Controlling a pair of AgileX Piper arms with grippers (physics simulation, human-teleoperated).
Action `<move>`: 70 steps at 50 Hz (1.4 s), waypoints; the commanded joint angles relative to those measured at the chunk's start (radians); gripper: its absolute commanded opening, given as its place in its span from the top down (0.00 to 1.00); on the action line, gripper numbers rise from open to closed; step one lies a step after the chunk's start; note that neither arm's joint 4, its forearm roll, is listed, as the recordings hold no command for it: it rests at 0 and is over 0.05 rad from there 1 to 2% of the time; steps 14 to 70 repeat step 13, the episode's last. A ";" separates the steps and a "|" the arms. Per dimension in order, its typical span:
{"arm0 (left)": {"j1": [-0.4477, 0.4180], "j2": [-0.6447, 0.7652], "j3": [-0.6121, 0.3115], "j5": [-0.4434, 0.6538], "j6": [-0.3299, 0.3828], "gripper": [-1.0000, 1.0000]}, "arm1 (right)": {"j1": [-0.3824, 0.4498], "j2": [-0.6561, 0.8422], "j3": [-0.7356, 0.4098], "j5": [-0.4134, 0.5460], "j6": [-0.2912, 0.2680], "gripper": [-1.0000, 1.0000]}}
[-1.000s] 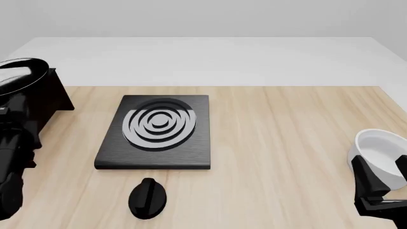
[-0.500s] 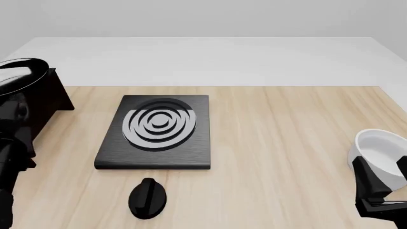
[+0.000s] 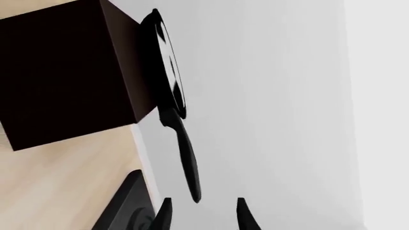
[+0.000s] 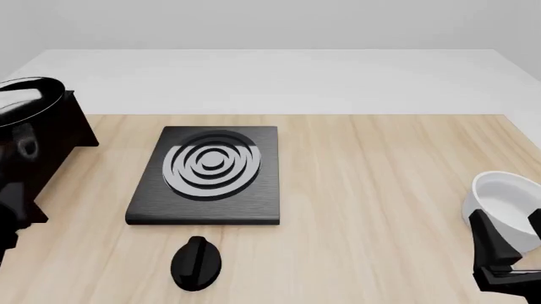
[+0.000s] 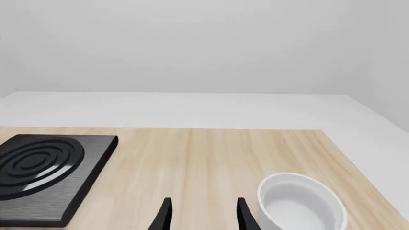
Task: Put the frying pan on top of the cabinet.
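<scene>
Glossy black, the frying pan point(image 3: 167, 67) already rests on the cabinet point(image 3: 64, 72) at far left, so the spread, empty left gripper point(image 3: 202, 215) should back off without nudging the handle.

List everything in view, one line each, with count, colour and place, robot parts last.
frying pan: one, glossy black, on top of the cabinet, handle jutting past its edge.
cabinet: one, dark brown, far left of the table.
stove plate: one, black with silver rings, left of centre.
knob-shaped object: one, black, near edge in front of the stove plate.
bowl: one, white, right edge.
table: one, light wood.
left gripper: one, black, open, empty, just off the pan handle's tip.
right gripper: one, black, open, empty, beside the bowl.
</scene>
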 commanded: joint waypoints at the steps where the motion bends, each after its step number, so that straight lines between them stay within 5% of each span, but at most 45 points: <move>1: 0.012 -0.180 0.024 0.151 0.022 0.00 | 0.003 -0.015 0.000 0.013 0.000 0.00; 13: -0.023 -0.582 0.045 0.524 0.038 0.00 | 0.004 -0.049 -0.003 0.044 0.001 0.00; 70: -0.023 -0.582 0.045 0.524 0.038 0.00 | 0.004 -0.049 -0.003 0.044 0.001 0.00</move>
